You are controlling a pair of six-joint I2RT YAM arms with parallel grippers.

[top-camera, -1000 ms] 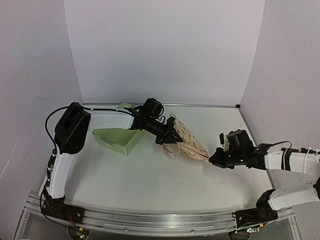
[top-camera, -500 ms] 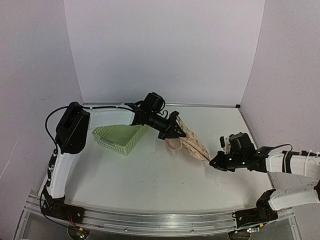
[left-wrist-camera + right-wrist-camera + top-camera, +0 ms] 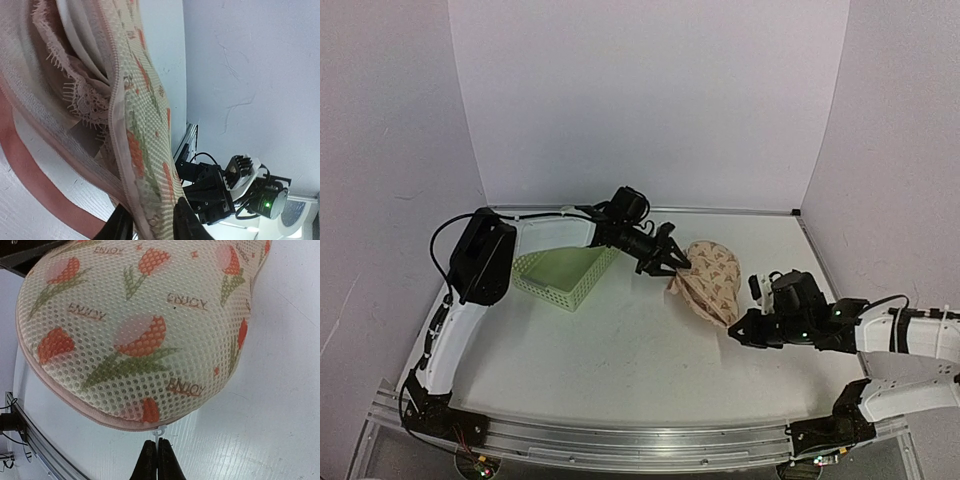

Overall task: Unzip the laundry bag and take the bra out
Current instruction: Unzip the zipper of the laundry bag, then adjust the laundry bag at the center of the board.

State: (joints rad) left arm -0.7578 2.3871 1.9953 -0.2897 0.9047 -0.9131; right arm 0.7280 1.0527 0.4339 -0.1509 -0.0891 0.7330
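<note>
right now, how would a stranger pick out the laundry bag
On the white table, look between the left gripper and right gripper. The laundry bag is the beige mesh pouch printed with red tulips. Unlike the light green slotted basket beside it, it is soft fabric.

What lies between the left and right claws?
The laundry bag, held by right claw only; top view shows it.
</note>
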